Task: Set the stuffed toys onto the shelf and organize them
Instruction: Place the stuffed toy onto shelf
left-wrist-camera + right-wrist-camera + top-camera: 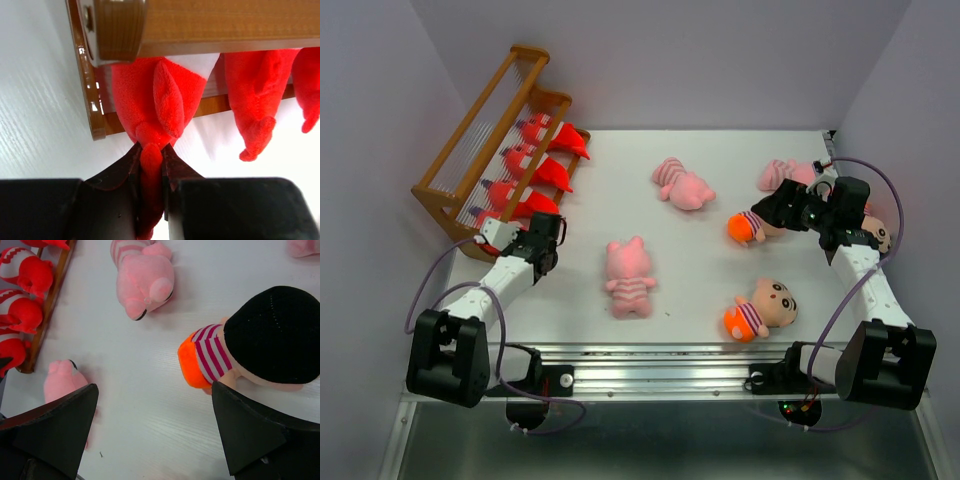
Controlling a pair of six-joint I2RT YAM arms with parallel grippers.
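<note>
At the near end of the shelf (210,25), my left gripper (150,152) pinches the red monster (150,95) narrowly by a limb, low on the bottom tier. I'd seat it squarely before releasing. Farther right, my right gripper (155,390) hangs wide open over a boy doll (270,335), which I'd centre between the fingers first.

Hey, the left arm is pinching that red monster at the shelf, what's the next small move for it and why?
Probably open the left gripper and let go. It is shut on a limb of the red monster, which already seems lodged in the shelf beside the other red monsters, so holding on looks unnecessary.
</note>
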